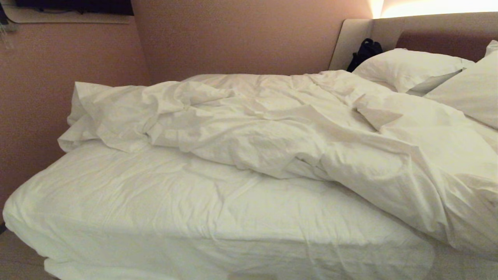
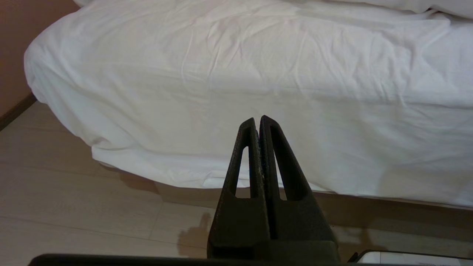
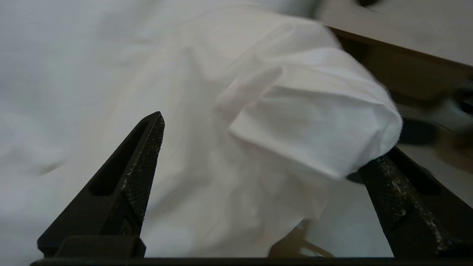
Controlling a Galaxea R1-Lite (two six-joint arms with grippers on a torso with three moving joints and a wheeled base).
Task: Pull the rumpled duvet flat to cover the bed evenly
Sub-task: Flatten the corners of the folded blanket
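Looking at the duvet [image 1: 272, 128] first: it's bunched in a big wrinkled heap across the far half of the bed [image 1: 31, 217], piled toward the wall side and the pillows [image 1: 408, 70], with one part spilling down over the near edge on your right. The whole near-left stretch is just bare fitted sheet [image 1: 155, 206], so you're nowhere close to even coverage yet.

Your right gripper [image 3: 266, 147] is the one doing the work. Its jaws are spread wide, and a folded corner of the duvet sits right between them, resting against one finger [image 3: 391, 184] but not pinched. So I'd call this the reach-for-a-grab step, lined up on the hanging edge at the right side of the bed.

Next move, as I read it: close on that fold, get a proper bite of the thick layers and not just the thin cover, then drag it toward the bare end so the heap unrolls. Puffy fabric slips easily, so a shallow pinch could let go halfway through.

Your left gripper [image 2: 257, 122] is parked low by the bed's side, closed with nothing in it, pointing at the sheet over the floor [image 2: 74, 192]. A dark bag [image 1: 365, 50] sits against the headboard [image 1: 428, 31], well out of the way.
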